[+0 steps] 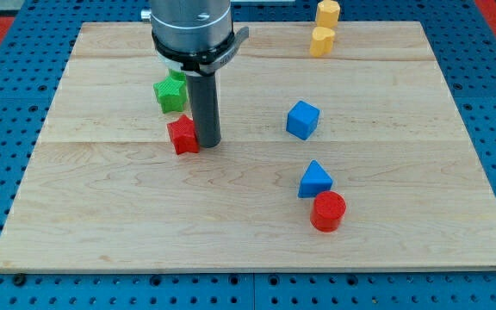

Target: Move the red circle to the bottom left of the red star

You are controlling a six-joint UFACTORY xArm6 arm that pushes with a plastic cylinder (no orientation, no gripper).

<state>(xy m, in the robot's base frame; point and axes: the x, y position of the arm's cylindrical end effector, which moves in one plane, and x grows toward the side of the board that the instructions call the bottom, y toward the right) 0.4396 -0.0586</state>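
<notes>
While my tip [208,142] touches red star [182,135], red circle [328,212] well apart, no end effector, no writing.

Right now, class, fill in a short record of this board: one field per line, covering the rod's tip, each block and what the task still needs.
tip: my tip rests at the right edge of the red star
red circle: red circle, lower right of centre, far from the star
blue blocks: blue triangle touching the circle from above; blue cube higher up
green block: green star, in full view left of the rod
yellow blocks: two yellow blocks at the view's top
task state: circle not yet at the star's bottom left
</notes>
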